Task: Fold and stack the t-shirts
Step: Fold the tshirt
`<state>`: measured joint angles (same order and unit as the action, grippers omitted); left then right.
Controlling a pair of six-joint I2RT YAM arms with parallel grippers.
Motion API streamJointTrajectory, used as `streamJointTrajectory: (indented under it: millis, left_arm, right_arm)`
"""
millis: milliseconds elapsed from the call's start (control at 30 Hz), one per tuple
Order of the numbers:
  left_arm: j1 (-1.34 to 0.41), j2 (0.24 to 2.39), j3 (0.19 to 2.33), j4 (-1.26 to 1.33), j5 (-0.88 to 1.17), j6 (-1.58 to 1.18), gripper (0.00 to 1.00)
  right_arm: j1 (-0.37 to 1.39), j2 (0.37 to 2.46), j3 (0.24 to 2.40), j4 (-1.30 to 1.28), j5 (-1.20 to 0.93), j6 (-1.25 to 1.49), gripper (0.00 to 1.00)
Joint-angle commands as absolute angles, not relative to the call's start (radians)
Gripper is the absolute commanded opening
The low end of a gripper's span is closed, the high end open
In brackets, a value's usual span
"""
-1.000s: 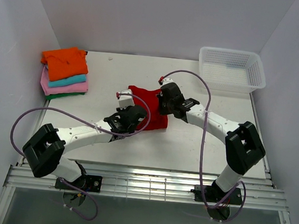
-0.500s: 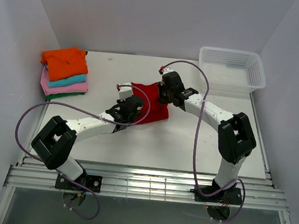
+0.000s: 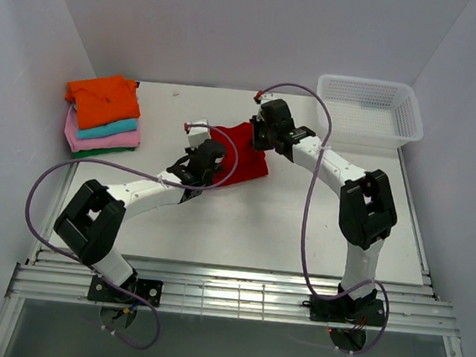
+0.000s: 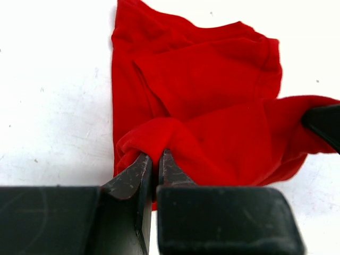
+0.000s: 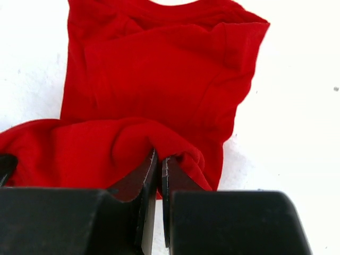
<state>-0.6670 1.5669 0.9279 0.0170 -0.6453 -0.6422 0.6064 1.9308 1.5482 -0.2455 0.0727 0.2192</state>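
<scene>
The left gripper [image 4: 155,159] has its jaws pinched almost together on a bunched fold of the bright red soft cloth t-shirt [image 3: 252,159]. The right gripper [image 5: 160,159] is clamped the same way on another bunch of the same edge. Between the two grips the red cloth sags a little, and the rest of the shirt lies flat beyond them. It sits on the white tabletop [image 3: 301,227], about midway between the left and right edges and nearer the far edge.

This looks like a move in progress, with the whole shirt being drawn toward the far edge of the table. To do it well:
- Both grippers should travel level and together.
- They should stay far enough apart to draw the sag out.
- The shirt should lie flat in its new place before either gripper lets go.

At the far left corner sits a stack of folded tees: orange [image 3: 102,98] on top, then teal [image 3: 112,128], pink [image 3: 98,138] and dark green [image 3: 89,152].

The white plastic mesh basket [image 3: 369,134] stands at the far right corner, and nothing shows inside it.
</scene>
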Motion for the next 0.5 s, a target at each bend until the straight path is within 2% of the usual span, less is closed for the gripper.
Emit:
streamJointTrajectory:
  millis: [0,467]
  left_arm:
    - [-0.631,1.545,0.980,0.063,-0.634,-0.608,0.00]
    - [-0.532,1.713,1.034,0.161,-0.611,-0.572,0.00]
  right_arm:
    - [0.586,1.977,1.676,-0.242,0.054,0.195,0.08]
    - [0.534,2.227,1.929,-0.213,-0.077,0.160,0.08]
